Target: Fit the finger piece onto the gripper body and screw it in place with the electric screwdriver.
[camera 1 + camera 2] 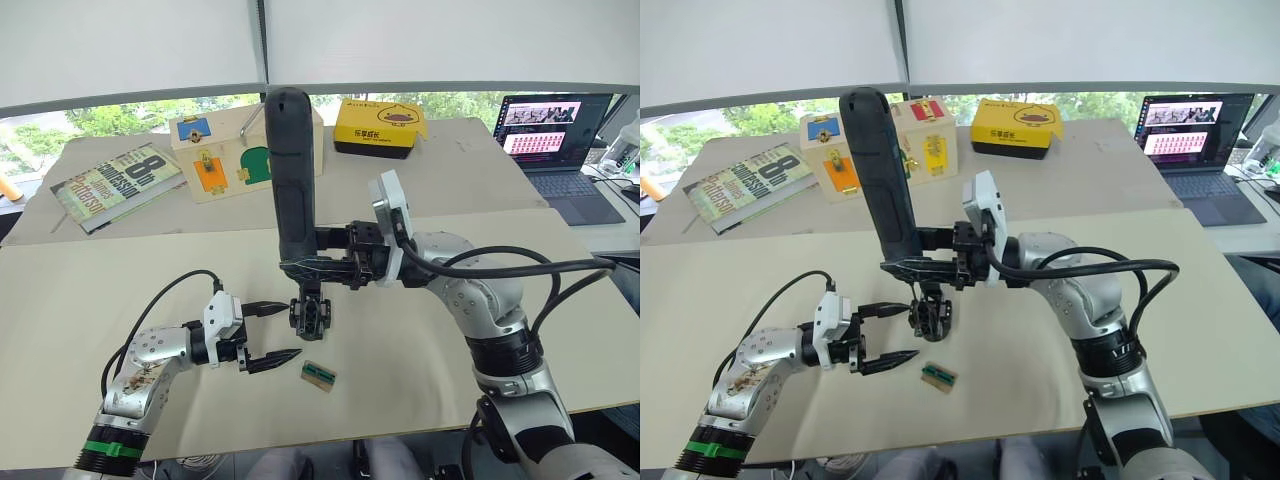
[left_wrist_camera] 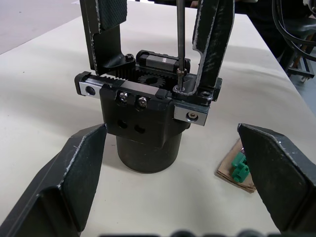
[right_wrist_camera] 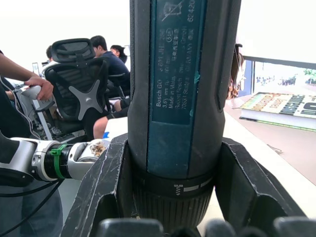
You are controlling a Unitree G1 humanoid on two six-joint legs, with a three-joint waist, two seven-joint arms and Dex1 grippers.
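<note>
Nearest: left tool (image 1: 274,335), black fingers spread apart, beside chunky black gripper body (image 2: 148,116) upright on beige table (image 1: 420,350). Right tool (image 3: 173,197) clamped around long dark cylindrical electric screwdriver (image 1: 292,180), thin bit touching a screw atop the body.

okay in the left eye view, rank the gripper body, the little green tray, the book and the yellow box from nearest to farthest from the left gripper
1. gripper body and small green tray: both just right of the left gripper, too close to call.
2. book: far back left.
3. yellow box: far back right.
</note>
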